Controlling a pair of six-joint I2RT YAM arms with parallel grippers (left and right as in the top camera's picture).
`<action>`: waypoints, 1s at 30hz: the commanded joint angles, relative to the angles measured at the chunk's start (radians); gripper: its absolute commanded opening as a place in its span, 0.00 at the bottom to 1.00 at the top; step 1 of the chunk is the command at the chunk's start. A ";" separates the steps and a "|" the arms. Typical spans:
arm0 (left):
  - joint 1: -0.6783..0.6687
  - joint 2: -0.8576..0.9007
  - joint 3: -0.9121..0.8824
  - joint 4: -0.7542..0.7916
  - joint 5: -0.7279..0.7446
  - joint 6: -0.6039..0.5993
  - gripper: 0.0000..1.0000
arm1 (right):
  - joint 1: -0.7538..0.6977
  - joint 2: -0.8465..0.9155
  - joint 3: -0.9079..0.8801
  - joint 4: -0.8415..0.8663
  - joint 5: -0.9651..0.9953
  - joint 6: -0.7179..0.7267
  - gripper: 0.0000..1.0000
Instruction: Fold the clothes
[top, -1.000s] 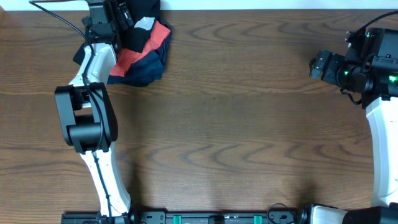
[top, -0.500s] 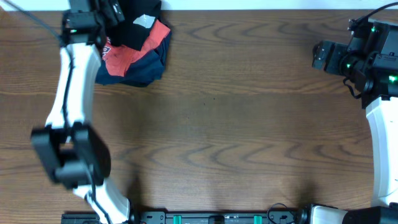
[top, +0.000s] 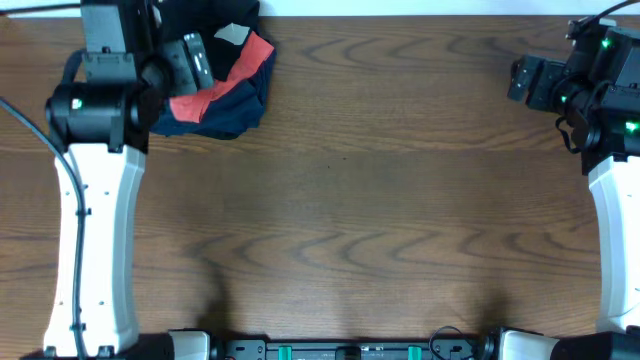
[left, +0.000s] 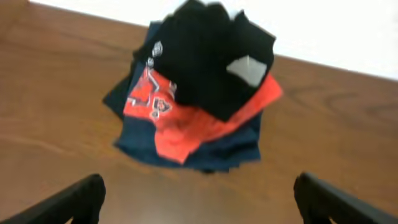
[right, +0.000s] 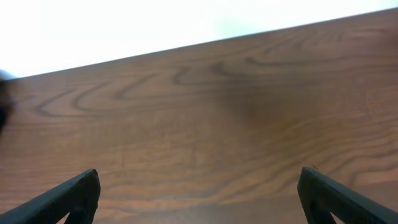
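The clothes, a black T-shirt with a pale neck label, lie crumpled on top of a pile at the table's far left. My left gripper hangs open high above the table, nothing between its fingers. From overhead the left gripper is at the pile's left edge. My right gripper is open over bare wood at the far right, far from the clothes.
Under the black shirt lie a red shirt with white lettering and a dark navy garment. The table's back edge runs just behind the pile. Bare wood table stretches between the arms.
The left arm has swung round, so its forearm now runs down the table's left side. Its gripper has drawn back from over the pile to the left edge. The right gripper shifted slightly back and right.
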 joint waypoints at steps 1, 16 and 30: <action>-0.002 -0.013 0.001 -0.044 0.013 0.013 0.98 | 0.003 -0.010 0.003 -0.024 0.011 -0.013 0.99; -0.002 -0.013 0.000 -0.181 -0.002 0.020 0.98 | 0.002 -0.010 0.003 -0.072 0.011 -0.013 0.99; -0.002 -0.083 -0.097 0.072 0.001 0.044 0.98 | 0.002 -0.010 0.003 -0.072 0.011 -0.013 0.99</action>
